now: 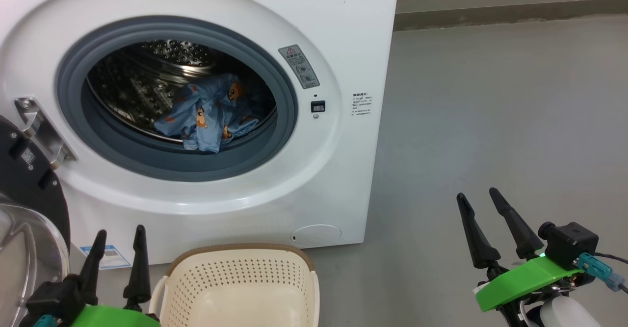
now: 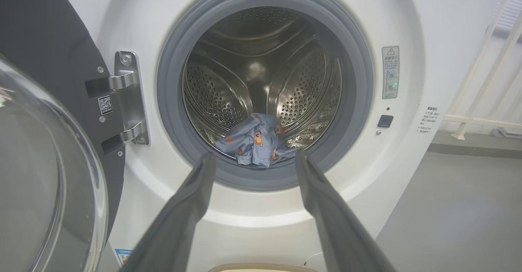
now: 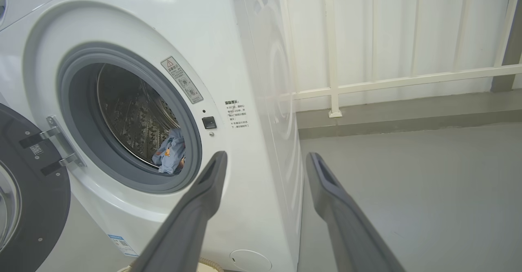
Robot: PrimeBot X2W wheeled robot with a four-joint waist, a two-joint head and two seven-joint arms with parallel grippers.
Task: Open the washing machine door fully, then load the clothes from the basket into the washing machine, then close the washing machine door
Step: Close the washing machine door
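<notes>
Blue clothes (image 1: 208,116) in drum (image 1: 147,72), beyond left gripper (image 1: 121,230)

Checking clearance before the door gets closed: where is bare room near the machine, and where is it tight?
Free: floor between the washing machine and the right gripper; drum space above the clothes. Crowded: lower left, where washing machine door, left gripper and basket cluster.

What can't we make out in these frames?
Cream perforated plastic basket: head view's bottom edge crops its floor; leftovers can't be ruled out.
Glossy black round door: left edge crops it in all views; opening angle unclear.
Grey warning label: head view, print too small to read.
Light blue bear-print clothes: right wrist view, grey gasket hides part.
</notes>
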